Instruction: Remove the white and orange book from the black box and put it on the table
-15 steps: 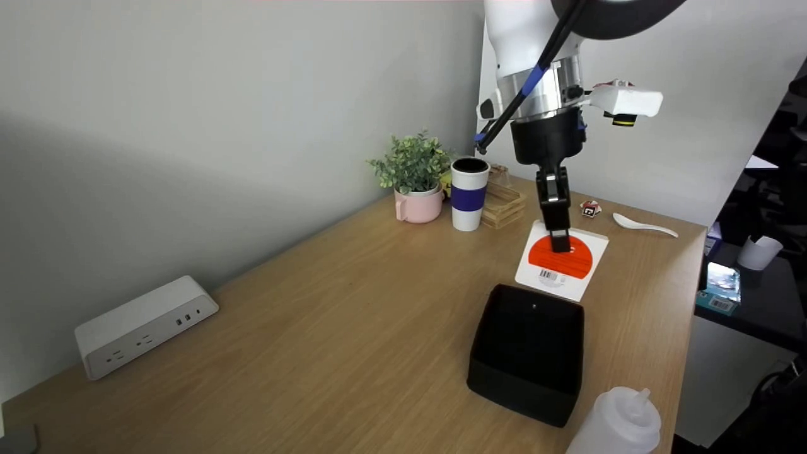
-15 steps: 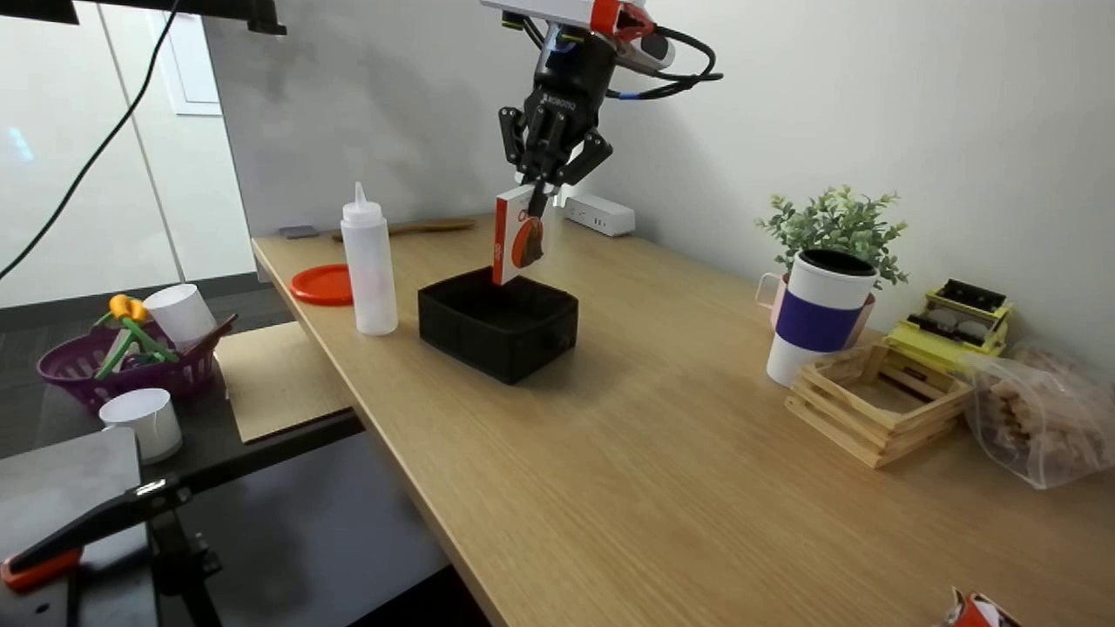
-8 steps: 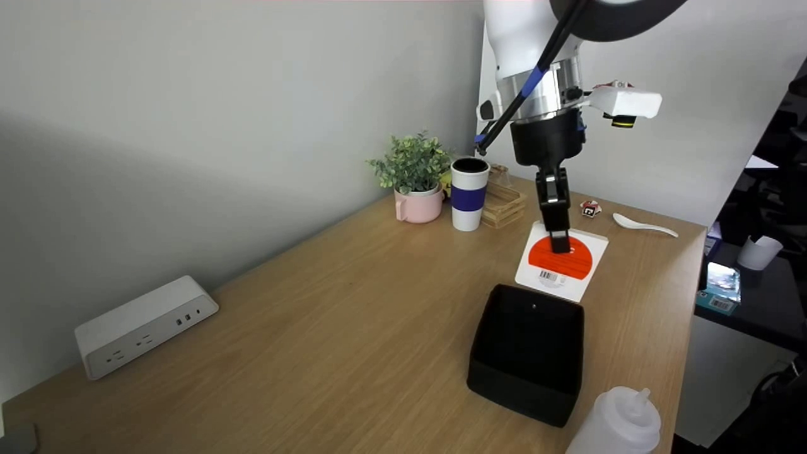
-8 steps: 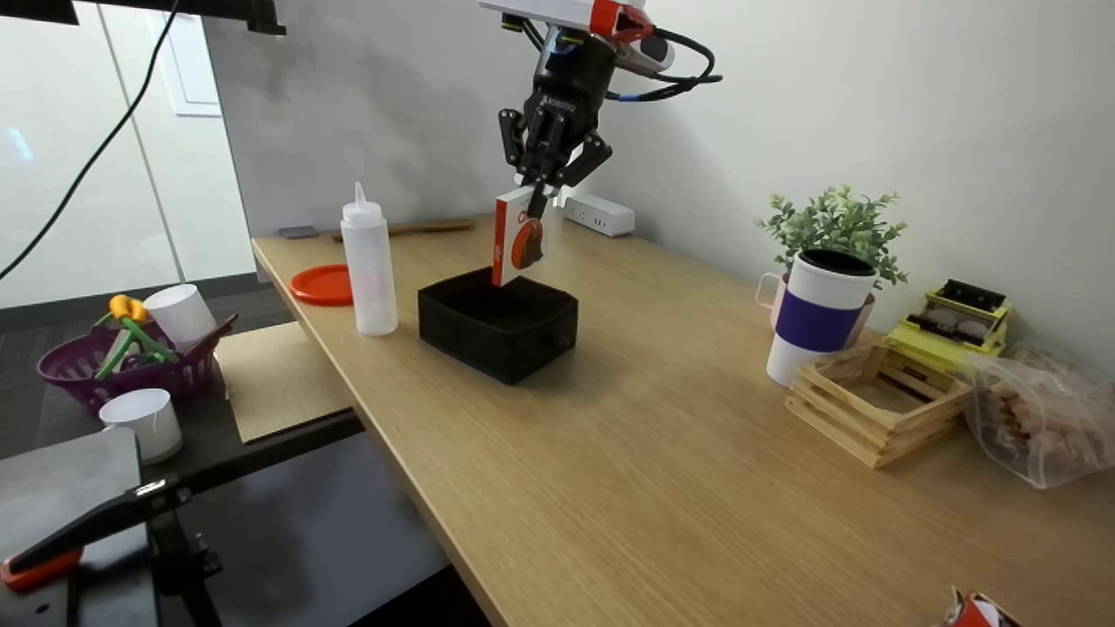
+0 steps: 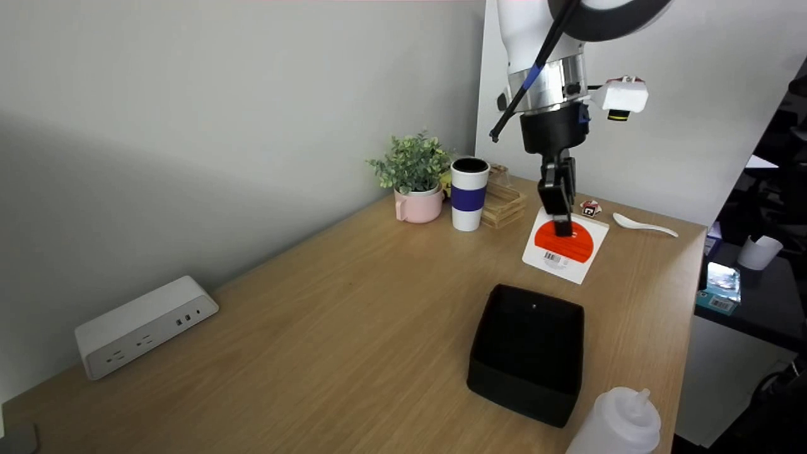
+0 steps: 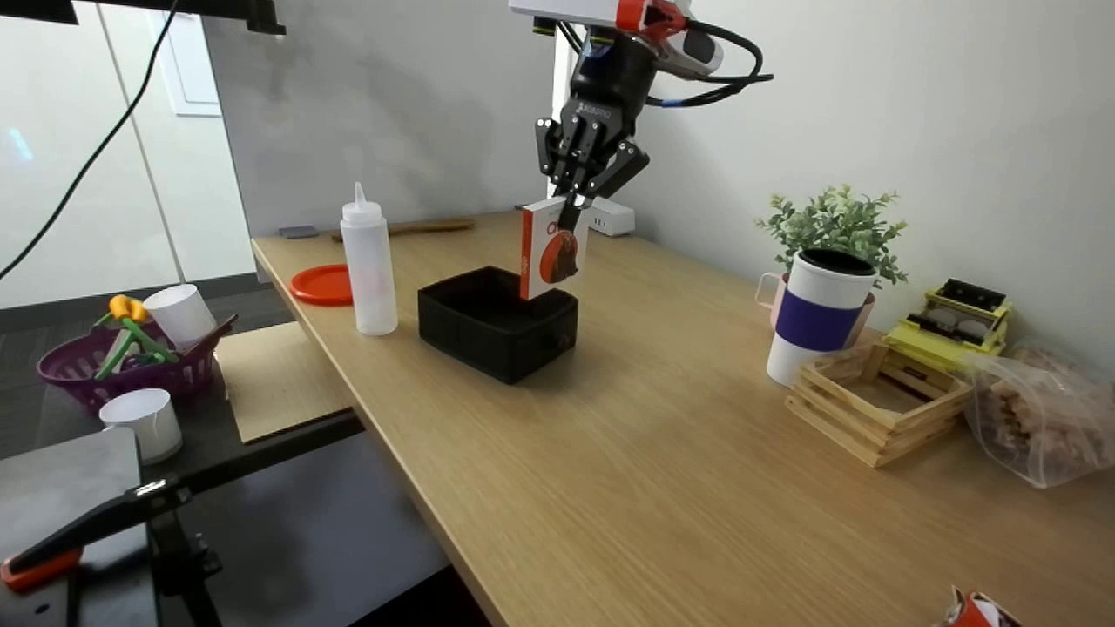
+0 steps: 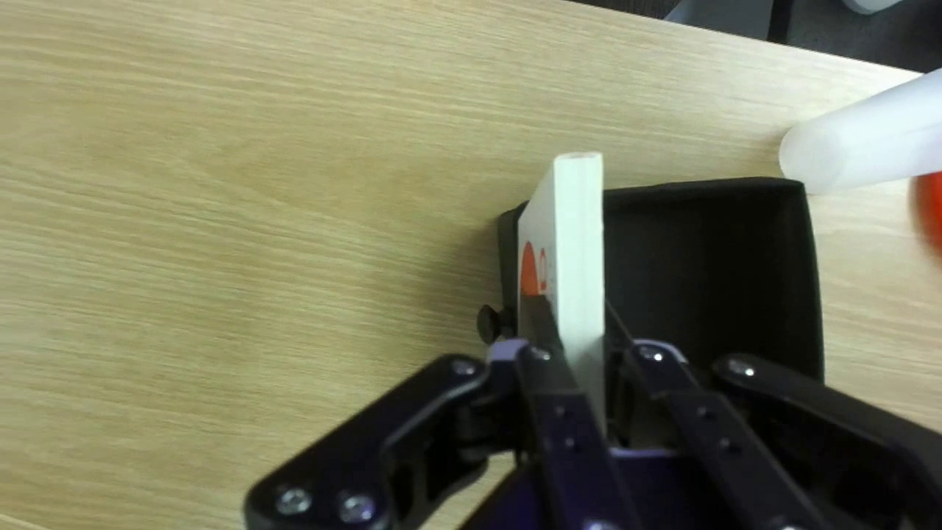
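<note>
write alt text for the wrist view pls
A black robot hand grips a white and orange book, seen edge-on, which hides part of an open black box on a wood-grain table. A translucent bottle shows at upper right.

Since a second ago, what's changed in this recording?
In an exterior view, the end effector has carried the white and orange book right and slightly down the picture. It keeps its grip; nothing was newly grasped or released. The black box, squeeze bottle and tumbler stayed put.
</note>
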